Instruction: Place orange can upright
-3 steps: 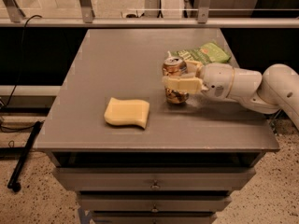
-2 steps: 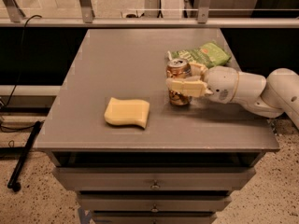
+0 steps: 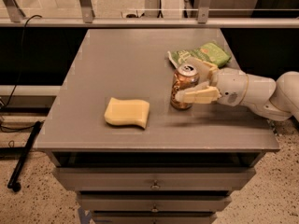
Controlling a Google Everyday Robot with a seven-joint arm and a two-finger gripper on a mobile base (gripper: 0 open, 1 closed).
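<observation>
Most of the job looks done: the orange can (image 3: pixel 183 88) stands upright near the surface's (image 3: pixel 121 59) right edge, released between the gripper's (image 3: pixel 187 80) open jaws.

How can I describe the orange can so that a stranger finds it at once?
On the grey table, look at the right half, just in front of the green snack bag. The orange can stands upright there, with the white gripper around it; it is the only coppery metal cylinder.
</observation>
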